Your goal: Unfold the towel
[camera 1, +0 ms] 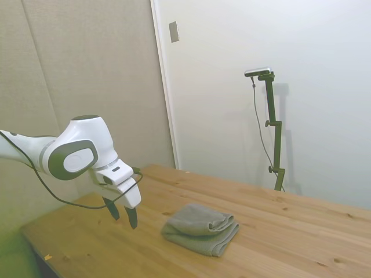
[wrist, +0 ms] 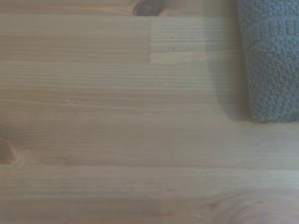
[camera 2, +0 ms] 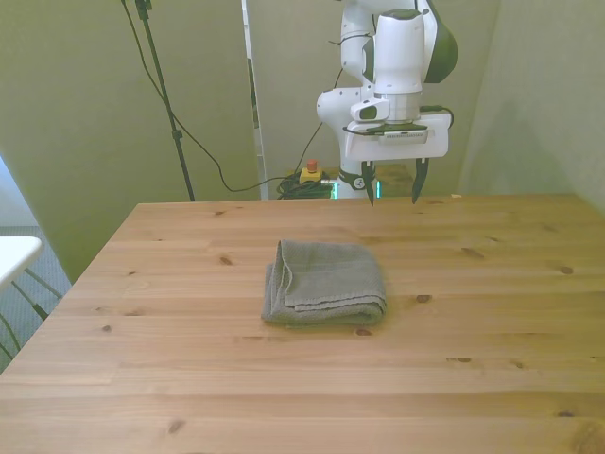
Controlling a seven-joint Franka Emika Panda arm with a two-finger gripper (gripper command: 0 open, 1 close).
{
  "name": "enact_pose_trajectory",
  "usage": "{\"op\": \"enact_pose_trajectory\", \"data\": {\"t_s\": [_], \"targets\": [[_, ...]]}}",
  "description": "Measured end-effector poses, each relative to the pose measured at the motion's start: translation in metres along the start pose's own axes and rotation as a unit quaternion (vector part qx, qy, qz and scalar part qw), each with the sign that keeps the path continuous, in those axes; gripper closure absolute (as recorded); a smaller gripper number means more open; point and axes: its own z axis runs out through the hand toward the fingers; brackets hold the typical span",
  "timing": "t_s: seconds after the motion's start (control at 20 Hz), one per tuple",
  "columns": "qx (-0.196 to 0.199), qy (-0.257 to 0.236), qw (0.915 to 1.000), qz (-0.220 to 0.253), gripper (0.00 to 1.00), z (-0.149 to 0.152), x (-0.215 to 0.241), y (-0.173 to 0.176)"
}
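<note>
The towel [camera 1: 202,227] [camera 2: 324,281] is a grey-green terry cloth lying folded into a thick rectangle in the middle of the wooden table [camera 2: 492,312]. One corner of the towel [wrist: 273,60] shows in the wrist view. My gripper [camera 1: 123,215] [camera 2: 392,188] hangs above the table, clear of the cloth, behind it and toward the front view's right. The fingers [camera 2: 418,181] stand apart and hold nothing.
Bare wood [wrist: 117,112] surrounds the towel on every side. A red and yellow button box [camera 2: 309,173] and cables lie beyond the table's far edge. A white surface [camera 2: 14,255] pokes in at the front view's left.
</note>
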Motion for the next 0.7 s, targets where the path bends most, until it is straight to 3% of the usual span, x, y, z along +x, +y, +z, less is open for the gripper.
{"op": "enact_pose_trajectory", "data": {"t_s": [0.2,0.35,0.7], "targets": [[-0.004,-0.002,1.0,0.003,0.0,-0.001,0.008,0.005],[0.004,0.005,0.9996,0.029,0.0,-0.011,0.041,0.023],[0.052,0.01,0.9941,0.095,0.0,-0.04,0.158,0.122]]}}
